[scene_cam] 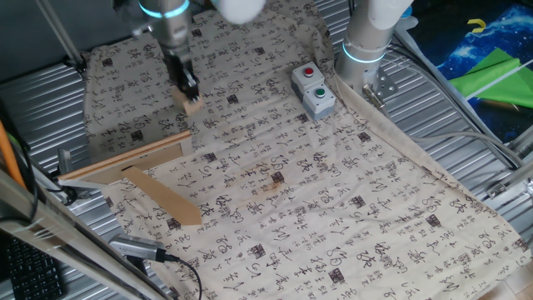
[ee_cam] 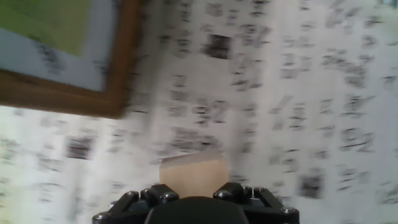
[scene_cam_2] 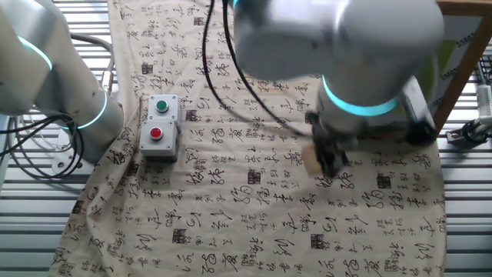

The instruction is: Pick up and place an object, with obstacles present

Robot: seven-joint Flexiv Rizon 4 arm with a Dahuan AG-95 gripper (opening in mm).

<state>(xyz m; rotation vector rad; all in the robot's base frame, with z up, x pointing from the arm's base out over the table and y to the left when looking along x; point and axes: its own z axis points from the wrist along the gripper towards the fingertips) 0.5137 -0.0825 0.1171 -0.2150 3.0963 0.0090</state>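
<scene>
Above the printed cloth (scene_cam: pixel 333 208), pincer (scene_cam: pixel 190 93) grips a squarish pale wooden block (scene_cam: pixel 193 105).

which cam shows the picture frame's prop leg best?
One fixed view: the picture frame's tan prop leg shows in full at lower left, beside the frame's wooden edge. The other fixed view hides that area behind the arm. The hand view shows the block between the gripper's fingers and part of the framed picture, no prop leg.
</scene>
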